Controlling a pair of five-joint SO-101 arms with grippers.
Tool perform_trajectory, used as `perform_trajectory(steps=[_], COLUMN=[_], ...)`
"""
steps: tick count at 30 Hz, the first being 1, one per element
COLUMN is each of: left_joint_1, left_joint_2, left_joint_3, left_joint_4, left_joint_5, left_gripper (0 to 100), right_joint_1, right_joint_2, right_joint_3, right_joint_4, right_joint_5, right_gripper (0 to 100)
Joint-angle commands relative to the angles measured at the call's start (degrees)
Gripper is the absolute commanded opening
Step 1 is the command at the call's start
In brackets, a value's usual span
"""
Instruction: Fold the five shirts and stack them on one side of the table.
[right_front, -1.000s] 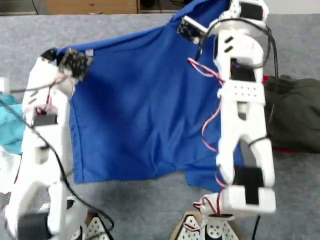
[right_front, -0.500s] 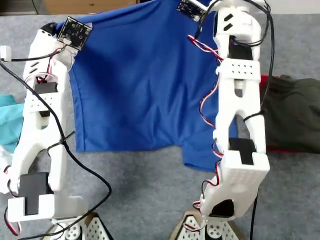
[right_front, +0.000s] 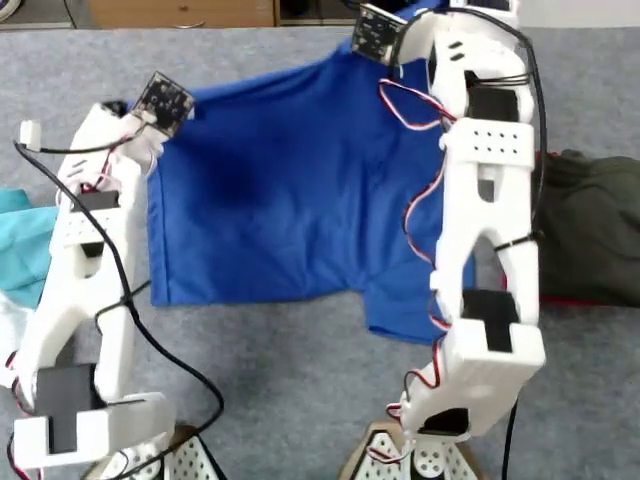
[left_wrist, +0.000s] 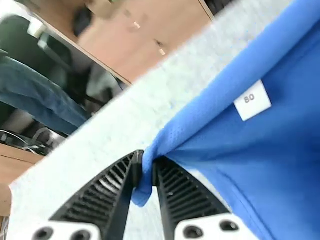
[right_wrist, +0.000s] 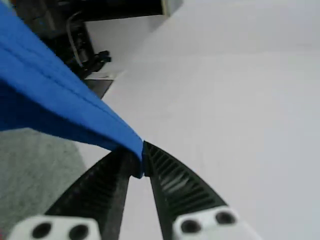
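A blue shirt (right_front: 290, 200) hangs spread between the two arms, its near hem and one sleeve resting on the grey table (right_front: 280, 400). My left gripper (left_wrist: 144, 172) is shut on a far corner of the blue shirt (left_wrist: 250, 165), close to a white tag (left_wrist: 252, 100). My right gripper (right_wrist: 136, 162) is shut on the other far edge of the blue shirt (right_wrist: 45, 105), held high. In the high view the left arm (right_front: 85, 250) stands on the left and the right arm (right_front: 485, 200) on the right.
A dark green shirt (right_front: 590, 225) lies bunched at the right edge over something red (right_front: 560, 300). A teal shirt (right_front: 22, 250) lies at the left edge. Wooden furniture (right_front: 180, 12) stands behind the table. Bare table lies in front of the shirt.
Both arms stretched farther from their bases, pulling the blue shirt away and flatter. Then the left gripper dropped its corner lower and nearer, while the right kept its edge high.
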Motion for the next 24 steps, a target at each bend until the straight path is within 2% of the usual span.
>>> perform_trajectory(steps=[1,13,17,24], left_joint_1=[-0.4,0.9,1.4,1.7], left_joint_2=[-5.8,-14.5,-14.6,-14.3], left_joint_3=[-0.5,-0.5,-0.5,0.1], left_joint_4=[11.3,43.4,49.4,54.3], left_joint_5=[-2.3,-14.4,-16.7,-16.7], left_gripper=[2,2,2,2], right_joint_1=[2.2,5.0,5.8,6.5], right_joint_2=[-5.8,-15.6,-17.4,-17.7], right_joint_3=[-2.5,-2.5,-2.5,-2.5], right_joint_4=[9.4,45.6,57.0,72.5], right_joint_5=[0.3,0.3,0.3,-0.7], right_gripper=[0.2,0.2,0.2,0.2])
